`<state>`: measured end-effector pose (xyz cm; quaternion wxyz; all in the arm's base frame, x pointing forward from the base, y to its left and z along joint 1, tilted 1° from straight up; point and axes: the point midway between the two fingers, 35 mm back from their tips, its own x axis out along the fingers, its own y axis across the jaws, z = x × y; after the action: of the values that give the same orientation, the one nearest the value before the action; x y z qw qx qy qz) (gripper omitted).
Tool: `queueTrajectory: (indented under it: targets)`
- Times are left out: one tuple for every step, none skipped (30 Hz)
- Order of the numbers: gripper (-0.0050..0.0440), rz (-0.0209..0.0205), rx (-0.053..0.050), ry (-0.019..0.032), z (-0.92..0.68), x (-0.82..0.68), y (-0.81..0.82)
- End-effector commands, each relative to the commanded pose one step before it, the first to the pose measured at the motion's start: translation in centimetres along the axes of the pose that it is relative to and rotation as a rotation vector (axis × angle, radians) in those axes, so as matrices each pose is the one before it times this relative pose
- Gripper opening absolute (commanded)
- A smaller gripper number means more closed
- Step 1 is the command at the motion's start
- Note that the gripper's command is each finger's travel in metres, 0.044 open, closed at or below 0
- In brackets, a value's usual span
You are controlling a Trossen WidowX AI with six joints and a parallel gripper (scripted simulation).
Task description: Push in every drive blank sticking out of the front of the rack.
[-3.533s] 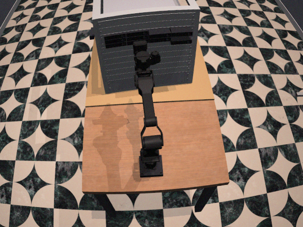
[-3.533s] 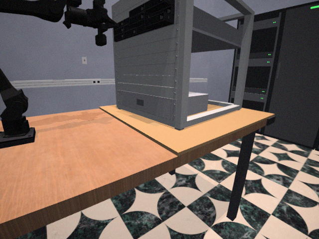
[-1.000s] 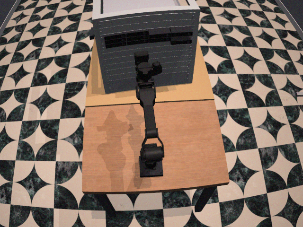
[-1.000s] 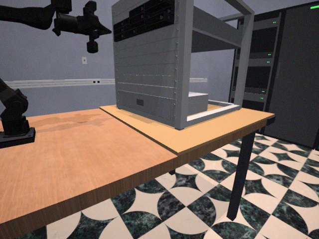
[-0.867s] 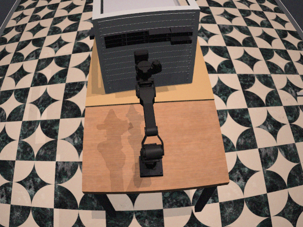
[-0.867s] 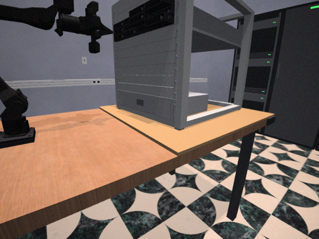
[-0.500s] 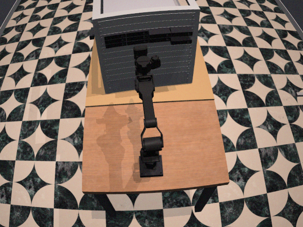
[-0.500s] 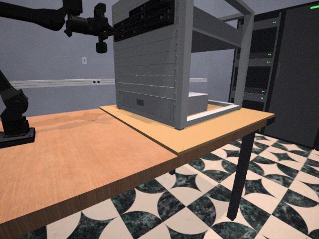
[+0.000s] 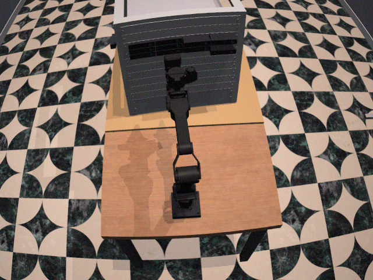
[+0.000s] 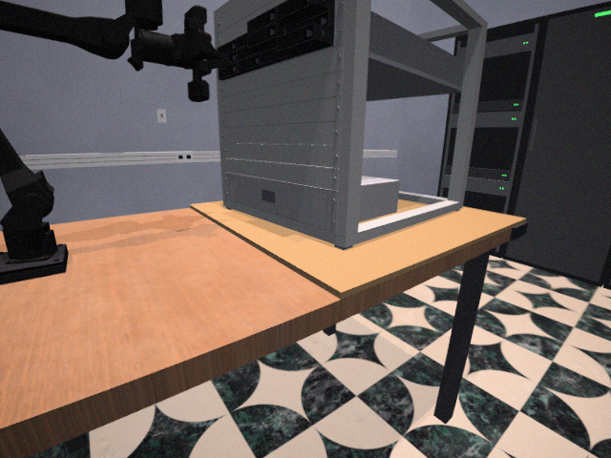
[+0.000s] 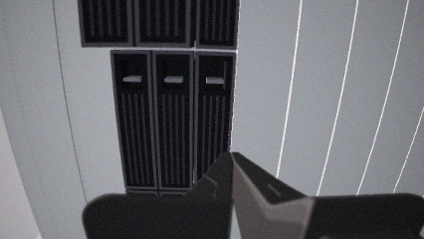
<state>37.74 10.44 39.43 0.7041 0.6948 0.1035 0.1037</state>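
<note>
The grey rack [image 9: 144,84] [image 10: 281,123] [image 11: 323,75] stands on the pale board at the far end of the table. A band of dark drive blanks [image 9: 156,48] [image 10: 276,36] runs across the upper part of its front. In the top view, three blanks on the right stick out: one [image 9: 196,38], one [image 9: 222,37] and one [image 9: 222,49]. My gripper [image 9: 172,56] [image 10: 219,57] [image 11: 229,159] is shut and empty. Its tip is at the rack's front, at the lower edge of the band near its middle. In the wrist view, flush slotted blanks [image 11: 173,119] lie just beyond the fingertips.
The arm's base [image 9: 185,205] [image 10: 30,246] is bolted to the darker wooden table [image 9: 235,168] [image 10: 148,305]. The pale board [image 9: 240,111] [image 10: 394,251] carries the rack. A white box [image 10: 380,195] sits inside the rack's open frame. Dark server cabinets [image 10: 558,148] stand behind, off the table.
</note>
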Motion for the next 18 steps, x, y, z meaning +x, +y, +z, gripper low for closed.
queueTrajectory:
  targets:
    - [-0.005, 0.01873, 0.0036, -0.00139, -0.039, -0.009, 0.914]
    - [-0.005, 0.0, 0.0, 0.0, -0.005, 0.044, 0.095]
    - [-0.005, 0.0, 0.0, 0.0, -0.008, 0.061, 0.133]
    - [-0.005, 0.0, 0.0, 0.0, -0.008, 0.067, 0.147]
    - [-0.005, 0.0, 0.0, 0.0, 0.0, 0.0, 0.0]
    - [-0.005, 0.0, 0.0, 0.0, 0.0, 0.0, 0.0]
    - [-0.005, 0.0, 0.0, 0.0, -0.008, 0.06, 0.132]
    - [-0.005, 0.0, 0.0, 0.0, -0.005, 0.043, 0.094]
    - [-0.005, 0.0, 0.0, 0.0, -0.003, 0.021, 0.046]
    - [-0.005, 0.0, 0.0, 0.0, 0.0, 0.004, 0.008]
    - [-0.005, 0.0, 0.0, 0.0, 0.0, 0.0, 0.0]
    - [-0.005, 0.0, 0.0, 0.0, 0.0, 0.0, 0.0]
    - [-0.005, 0.0, 0.0, 0.0, 0.0, 0.0, 0.0]
    - [-0.005, 0.0, 0.0, 0.0, 0.0, 0.0, 0.0]
    - [-0.005, 0.0, 0.0, 0.0, 0.0, 0.0, 0.0]
    - [-0.005, 0.0, 0.0, 0.0, 0.0, 0.0, 0.0]
    - [-0.005, 0.0, 0.0, 0.0, 0.0, 0.0, 0.0]
    - [-0.005, 0.0, 0.0, 0.0, 0.0, 0.0, 0.0]
